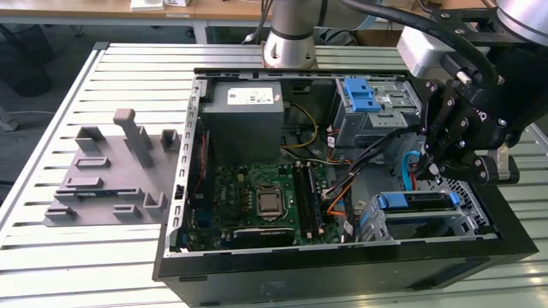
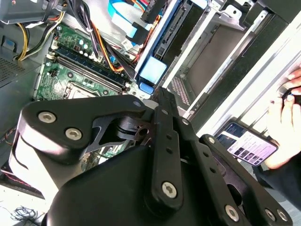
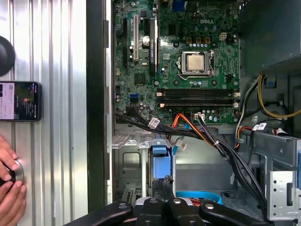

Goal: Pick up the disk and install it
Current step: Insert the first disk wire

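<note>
A ribbed grey plastic fixture (image 1: 111, 173) lies left of the open black metal computer case (image 1: 342, 269) on the slatted worktop (image 1: 51, 256). Inside, right of the green motherboard (image 1: 256, 199), the blue-framed disk (image 1: 417, 201) sits in the drive bay; the black hand (image 1: 453, 163) hovers above, grip state I cannot tell.

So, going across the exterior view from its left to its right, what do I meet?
Grey plastic fixture on the slatted table → green motherboard inside the open computer case → blue-framed disk in the lower bay → black gripper hanging over that corner.
</note>
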Robot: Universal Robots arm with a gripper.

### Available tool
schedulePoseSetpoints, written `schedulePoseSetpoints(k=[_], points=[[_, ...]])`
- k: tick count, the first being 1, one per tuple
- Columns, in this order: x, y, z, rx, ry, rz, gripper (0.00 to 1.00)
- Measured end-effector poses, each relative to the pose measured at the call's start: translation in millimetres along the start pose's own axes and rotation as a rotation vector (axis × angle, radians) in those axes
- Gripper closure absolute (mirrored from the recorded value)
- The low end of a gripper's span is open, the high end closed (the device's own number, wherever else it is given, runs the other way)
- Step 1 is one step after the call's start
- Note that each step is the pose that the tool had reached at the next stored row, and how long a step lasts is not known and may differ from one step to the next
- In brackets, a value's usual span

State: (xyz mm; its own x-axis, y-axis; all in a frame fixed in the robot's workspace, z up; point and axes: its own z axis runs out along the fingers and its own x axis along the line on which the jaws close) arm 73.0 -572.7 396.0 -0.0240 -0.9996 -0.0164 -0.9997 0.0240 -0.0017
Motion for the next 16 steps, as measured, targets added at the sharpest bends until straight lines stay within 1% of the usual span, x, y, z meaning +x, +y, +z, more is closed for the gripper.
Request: schedulePoseSetpoints(k=[1, 2, 9, 14, 16], points=[[-0.2, -1.4, 0.1, 0.0001, 0.0001, 0.0, 0.89], [-0.8, -4.3, 0.3, 0.0, 0.0001, 0.0, 0.89], [-6.1, -33.3, 3.4, 0.0, 0.0002, 0.0, 0.89], [-12.3, -45.3, 5.9, 0.0001, 0.0002, 0.0, 0.89], [-12.8, -45.6, 6.3, 0.0004, 0.0, 0.0, 0.89]])
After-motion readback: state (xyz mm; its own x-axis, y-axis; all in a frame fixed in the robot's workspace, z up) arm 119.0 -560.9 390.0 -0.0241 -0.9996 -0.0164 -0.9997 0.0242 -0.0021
